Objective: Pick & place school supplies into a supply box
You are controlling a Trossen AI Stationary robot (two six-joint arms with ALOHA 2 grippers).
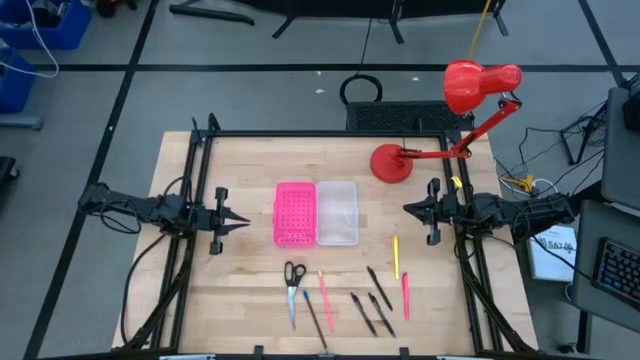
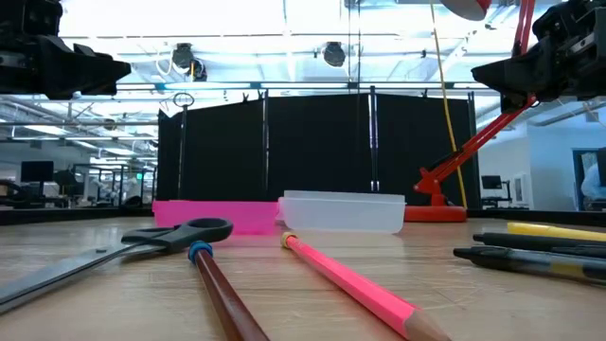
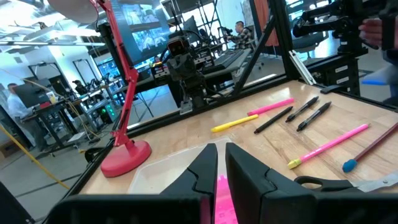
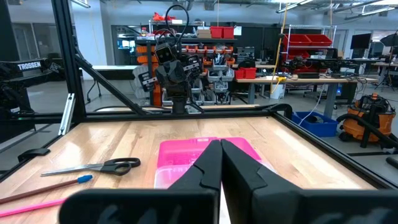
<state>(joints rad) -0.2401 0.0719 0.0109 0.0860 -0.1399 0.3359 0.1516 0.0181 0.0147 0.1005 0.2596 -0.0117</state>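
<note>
Wooden tabletop is carrying the clear supply box, lying between the nearly closed, empty left gripper and the closed right gripper; scissors and pens are lying nearer the front edge.

Red desk lamp: round base on wooden table at far right corner, arm angled up, shade overhanging table's far edge. Black metal frame along table edges. Blue bins on floor, well beyond table's far left corner.
</note>
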